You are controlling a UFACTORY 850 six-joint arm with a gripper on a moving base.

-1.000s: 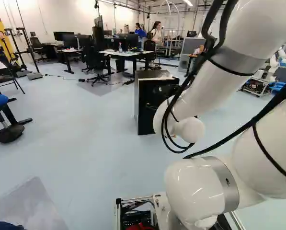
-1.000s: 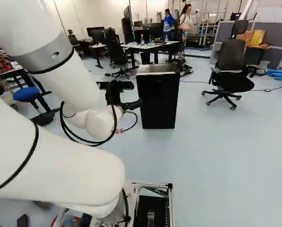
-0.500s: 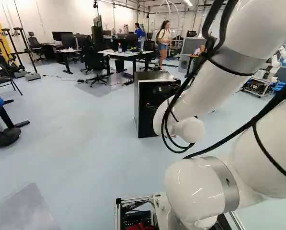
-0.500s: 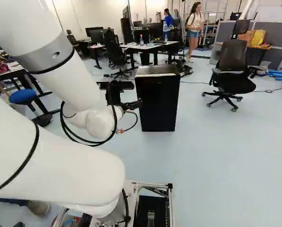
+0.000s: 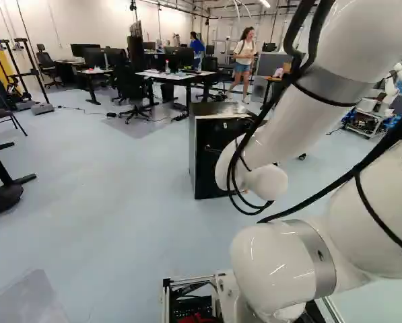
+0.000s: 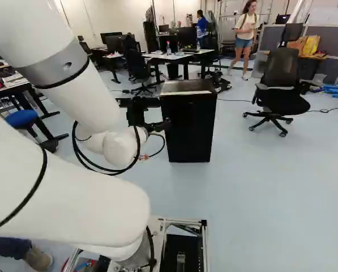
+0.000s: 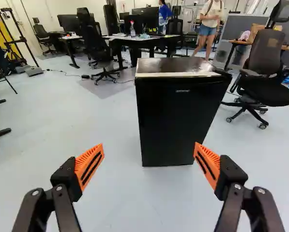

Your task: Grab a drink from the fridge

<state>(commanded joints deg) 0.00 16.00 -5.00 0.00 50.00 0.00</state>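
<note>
In the right base view my gripper (image 6: 163, 126) shows beyond the wrist, its outline overlapping the left side of a black fridge (image 6: 191, 127). The wrist view has the gripper (image 7: 149, 146) open, its orange-padded fingers wide apart with nothing between them. Ahead of them, at a distance, the fridge (image 7: 180, 118) stands upright on the floor with its door closed, a little off-centre toward the finger nearer the office chair. The left base view shows the fridge's side (image 5: 201, 151), its front partly hidden by my arm. The fridge's inside is hidden.
An office chair (image 6: 280, 93) stands to the right of the fridge in the right base view. Behind the fridge are desks, one (image 7: 149, 38) bearing bottles and monitors. A blue stool (image 6: 22, 119) is at the left. Another robot (image 5: 389, 94) stands at the far right.
The base has moved forward, toward the fridge, which looks larger and nearer in both base views. The arm holds its pose against the joint at the foot.
</note>
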